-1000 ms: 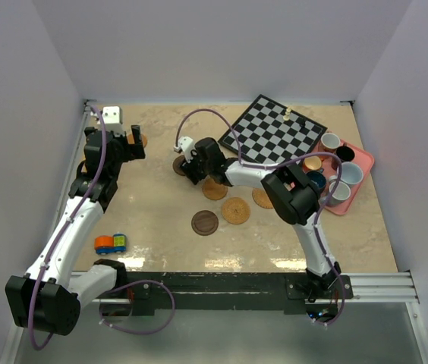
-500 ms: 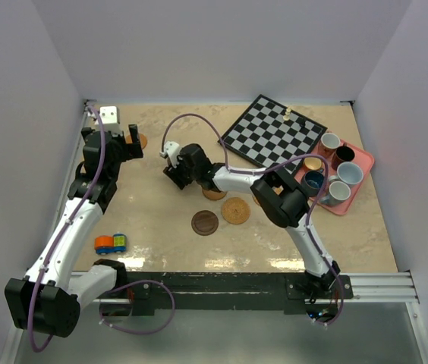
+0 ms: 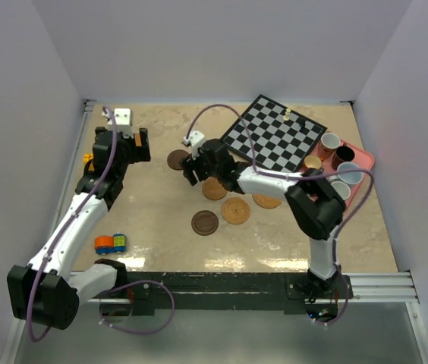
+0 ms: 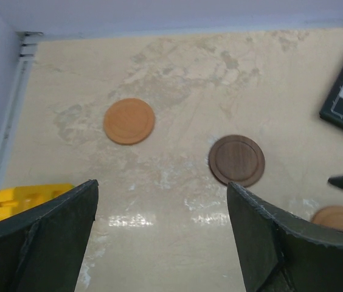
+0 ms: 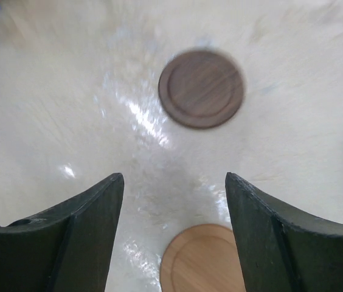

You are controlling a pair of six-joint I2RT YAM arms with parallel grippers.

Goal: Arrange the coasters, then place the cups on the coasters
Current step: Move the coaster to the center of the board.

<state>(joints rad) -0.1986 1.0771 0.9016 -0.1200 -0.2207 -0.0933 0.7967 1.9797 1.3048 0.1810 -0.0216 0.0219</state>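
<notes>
From the top camera: on the beige table (image 3: 161,205), six coasters in sight, one partly hidden by the left gripper. A dark brown coaster (image 3: 177,159) just beside the right gripper (image 3: 191,171); a plain tan coaster (image 3: 214,188) next to it; then a patterned tan coaster (image 3: 235,210), a tan coaster below the chessboard (image 3: 266,201) and a second dark brown coaster (image 3: 205,222) nearest the bases. At the right edge, the cups (image 3: 330,141) inside a pink tray (image 3: 364,161), beside a chessboard (image 3: 275,136). Left gripper (image 3: 140,144) at far left; a small orange, blue and green toy (image 3: 110,243) well apart from all of it.

Through the left wrist camera: left gripper (image 4: 161,194) spread wide, nothing between the fingers. Beyond them, a lone tan coaster (image 4: 129,121) and the dark brown coaster (image 4: 236,160), flat and apart. A yellow block (image 4: 13,198) at the left edge.

Through the right wrist camera: right gripper (image 5: 174,188) parted and empty too. Dark brown coaster (image 5: 201,89) ahead, blurred; plain tan coaster (image 5: 199,258) low in frame, between the two fingers.
</notes>
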